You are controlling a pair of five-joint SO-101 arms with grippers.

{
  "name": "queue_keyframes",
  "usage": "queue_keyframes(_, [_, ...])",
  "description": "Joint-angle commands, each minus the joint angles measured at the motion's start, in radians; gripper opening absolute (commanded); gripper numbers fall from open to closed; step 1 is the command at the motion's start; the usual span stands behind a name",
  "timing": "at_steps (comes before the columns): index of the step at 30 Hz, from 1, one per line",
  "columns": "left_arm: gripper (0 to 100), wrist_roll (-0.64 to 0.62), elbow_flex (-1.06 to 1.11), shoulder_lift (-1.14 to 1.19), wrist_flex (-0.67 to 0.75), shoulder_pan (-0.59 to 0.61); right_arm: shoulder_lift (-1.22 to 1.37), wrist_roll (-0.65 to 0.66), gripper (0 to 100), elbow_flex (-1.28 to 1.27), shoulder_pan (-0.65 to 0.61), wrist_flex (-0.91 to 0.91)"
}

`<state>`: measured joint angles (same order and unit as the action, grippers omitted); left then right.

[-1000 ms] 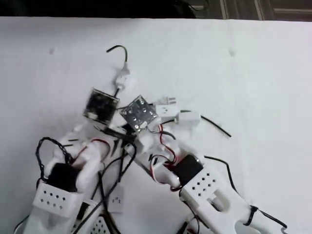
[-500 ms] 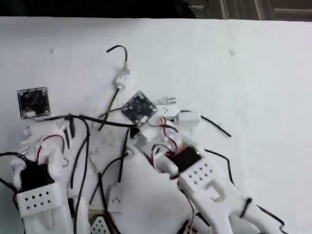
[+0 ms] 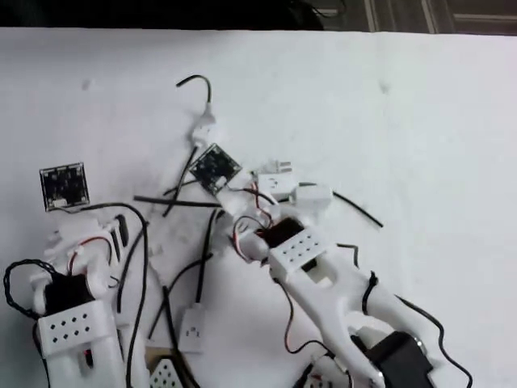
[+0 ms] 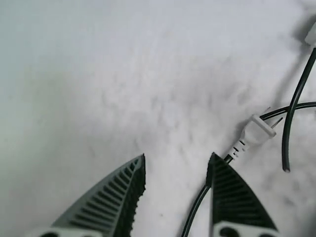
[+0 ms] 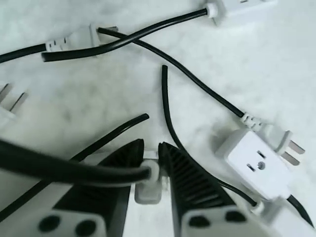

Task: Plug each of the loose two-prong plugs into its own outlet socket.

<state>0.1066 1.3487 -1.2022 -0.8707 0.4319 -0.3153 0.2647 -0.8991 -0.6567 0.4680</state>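
In the right wrist view my right gripper (image 5: 150, 153) is shut on a white plug (image 5: 148, 190) that ends a black cord (image 5: 74, 170). Just beyond it lies a white outlet socket (image 5: 254, 165), with a loose two-prong plug (image 5: 284, 142) against its far side. Another loose plug (image 5: 71, 40) lies farther off. My left gripper (image 4: 175, 165) is open over bare table, and a white two-prong plug (image 4: 257, 132) on a black cord lies just past one fingertip. In the high view the right arm (image 3: 303, 255) is at the centre beside a socket (image 3: 313, 196), and the left arm (image 3: 69, 319) is at the near left.
Black cords (image 3: 174, 200) cross the table between the arms. Another white socket (image 3: 192, 330) lies near the front edge, and a corded plug (image 3: 203, 129) lies farther back. The white table (image 3: 420, 121) is bare at the right and back.
The left arm has swung from the centre to the near left. The right arm has pushed forward and a little left, and the cords between them have shifted.
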Motion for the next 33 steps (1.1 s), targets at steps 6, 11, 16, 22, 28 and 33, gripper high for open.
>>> queue_keyframes(6, [21,0.011,0.003,-0.015,0.021,0.004,0.071,0.002,1.7,0.044,0.008,-0.111])
queue_keyframes(11, [21,0.011,0.005,-0.015,0.021,0.004,0.099,-0.003,1.7,0.046,0.007,-0.137])
queue_keyframes(16, [21,0.011,0.005,-0.015,0.021,0.004,0.099,-0.005,1.7,0.048,0.004,-0.136])
queue_keyframes(22, [21,0.011,0.005,-0.015,0.021,0.004,0.064,-0.006,1.7,0.061,0.008,-0.130])
queue_keyframes(28, [21,0.008,-0.011,-0.015,0.021,-0.002,-0.048,-0.066,1.7,0.058,0.001,-0.056])
queue_keyframes(33, [21,0.002,-0.064,-0.015,0.021,-0.068,-0.119,-0.069,1.7,0.058,-0.001,0.001])
